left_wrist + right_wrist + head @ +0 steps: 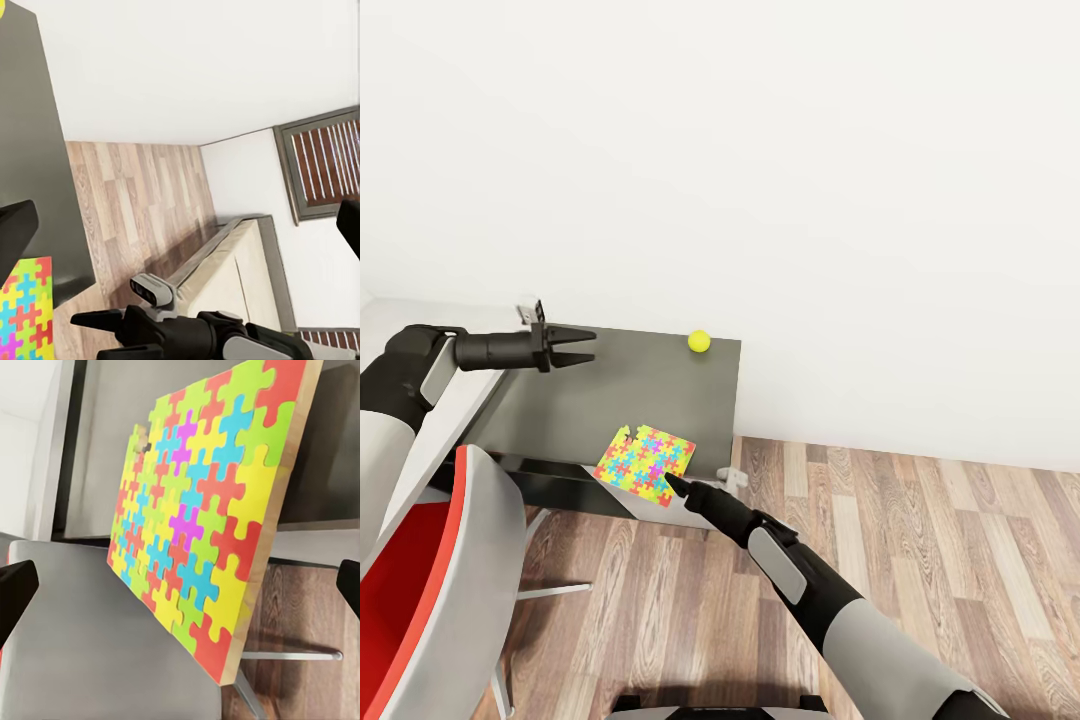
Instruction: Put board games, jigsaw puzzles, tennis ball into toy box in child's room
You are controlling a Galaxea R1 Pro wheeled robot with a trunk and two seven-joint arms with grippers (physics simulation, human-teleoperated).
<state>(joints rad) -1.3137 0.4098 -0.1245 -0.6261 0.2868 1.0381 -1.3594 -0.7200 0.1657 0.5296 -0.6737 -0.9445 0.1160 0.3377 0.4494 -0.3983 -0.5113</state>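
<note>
- Reaching for the jigsaw puzzle (646,464), I see it low in the centre of the head frame, lying at the table's (610,390) near edge with a corner hanging out over the floor.
- My right gripper (672,484) sits at the puzzle's lower right edge; its fingers (16,592) stand wide apart at both sides of the wrist view, nothing between them.
- My worry: a nudge from this angle could push the overhanging puzzle off the edge rather than seat it in the jaws.
- The board looks thin and flat, so I judge a pinch on its rim could slip or tip it.
- The tennis ball (699,341) rests at the table's far right corner, upper centre of frame; a jolt to the table might roll it off.
- My left gripper (588,347) hovers over the table's left part, spread and empty, well apart from the puzzle.
- The red chair (420,580) at lower left crowds my left arm; swinging across could clip it.
</note>
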